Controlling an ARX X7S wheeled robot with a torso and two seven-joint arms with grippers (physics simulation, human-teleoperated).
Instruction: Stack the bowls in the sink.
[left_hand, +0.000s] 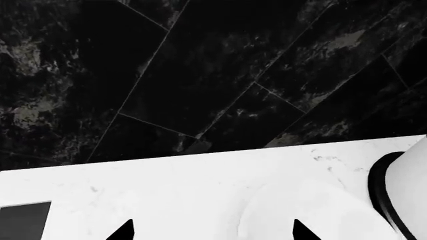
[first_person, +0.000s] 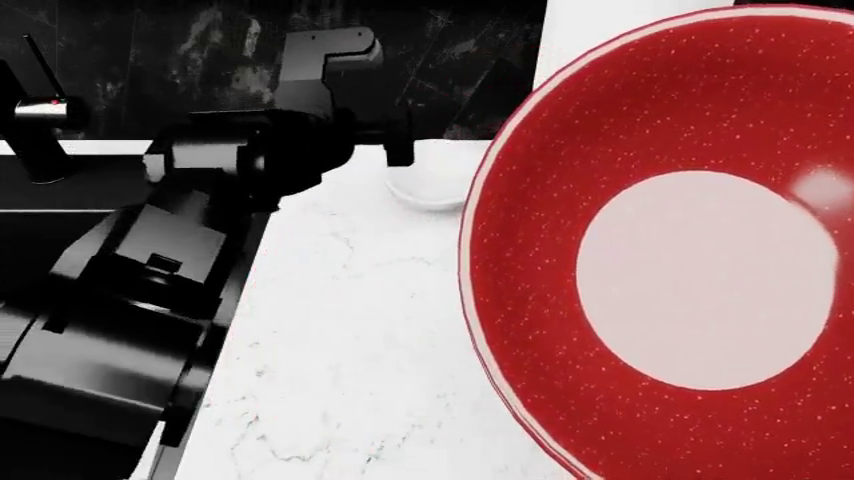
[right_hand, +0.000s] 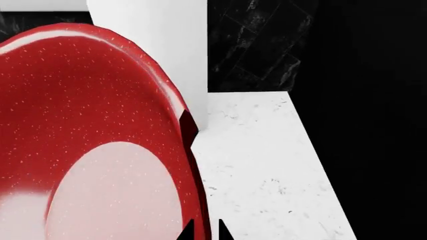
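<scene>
Marble counter (first_person: 347, 350), right tool (right_hand: 203, 229) pinching red bowl (first_person: 667, 250)

In the head view the big bowl (first_person: 667, 270) fills the right of the frame, tilted up over my worktop (first_person: 347, 350). The small bowl (first_person: 430, 188) sits on the worktop at upper centre, beside my left pincer (first_person: 360, 100). The sink (first_person: 54, 215) lies at the left edge.
</scene>
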